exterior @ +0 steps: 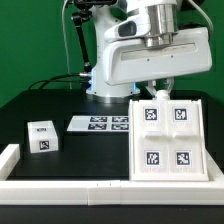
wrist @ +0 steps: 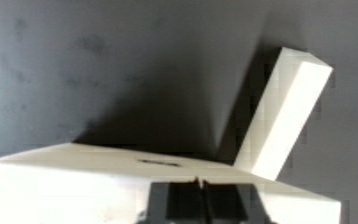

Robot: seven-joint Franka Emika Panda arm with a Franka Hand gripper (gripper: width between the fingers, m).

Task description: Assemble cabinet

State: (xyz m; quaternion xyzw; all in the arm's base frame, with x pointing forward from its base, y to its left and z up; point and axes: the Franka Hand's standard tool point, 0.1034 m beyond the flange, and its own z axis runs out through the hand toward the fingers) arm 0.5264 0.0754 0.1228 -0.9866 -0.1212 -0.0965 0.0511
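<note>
The cabinet [exterior: 168,140] is a large white box on the exterior view's right, showing a face with four black-and-white tags. My gripper [exterior: 157,92] hangs right above the cabinet's far top edge. In the wrist view the two dark fingers [wrist: 172,203] stand pressed together, with only a thin line between them and nothing visibly held. A white surface of the cabinet [wrist: 87,170] lies round the fingers, and a white panel [wrist: 282,105] rises at a slant beside them. I cannot tell whether the fingertips touch the cabinet.
A small white tagged block [exterior: 42,136] sits on the exterior view's left. The marker board [exterior: 100,123] lies flat on the black table between the block and the cabinet. A low white wall [exterior: 70,186] runs along the front and left edges.
</note>
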